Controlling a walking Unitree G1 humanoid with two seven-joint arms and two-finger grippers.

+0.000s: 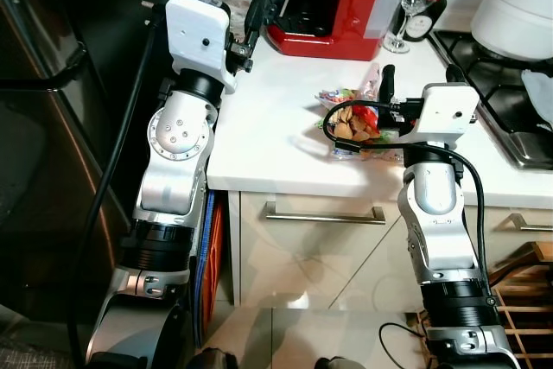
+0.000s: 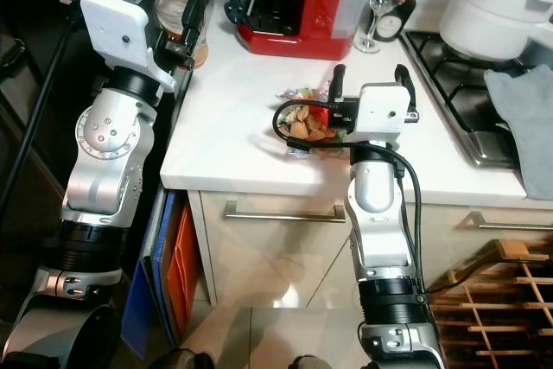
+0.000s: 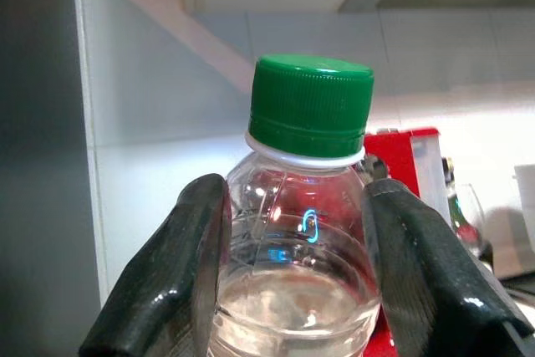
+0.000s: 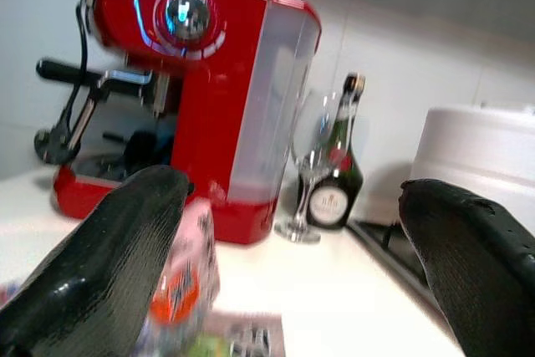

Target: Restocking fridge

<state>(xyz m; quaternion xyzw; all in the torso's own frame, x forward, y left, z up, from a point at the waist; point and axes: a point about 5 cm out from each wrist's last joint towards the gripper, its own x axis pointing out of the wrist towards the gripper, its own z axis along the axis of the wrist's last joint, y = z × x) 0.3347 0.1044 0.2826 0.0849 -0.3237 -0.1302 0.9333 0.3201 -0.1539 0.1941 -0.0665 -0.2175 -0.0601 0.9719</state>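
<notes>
Left gripper [image 3: 292, 265] clamped on bottle [image 3: 297, 232] at worktop's [image 1: 285, 118] left edge. Right gripper [image 4: 284, 248] spread wide. Best lifted straight, kept upright.

bottle [image 3: 301, 232] base cropped, snack bag [image 4: 188, 290] blurred, contents perhaps crisps

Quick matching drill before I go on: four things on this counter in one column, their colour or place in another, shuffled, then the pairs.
Things:
1. bottle cap
2. coffee machine
3. snack bags
4. wine glass

Descriptions:
A. red
B. on the counter under the right gripper
C. green
D. standing beside the dark bottle

Pairs: 1-C, 2-A, 3-B, 4-D
</notes>
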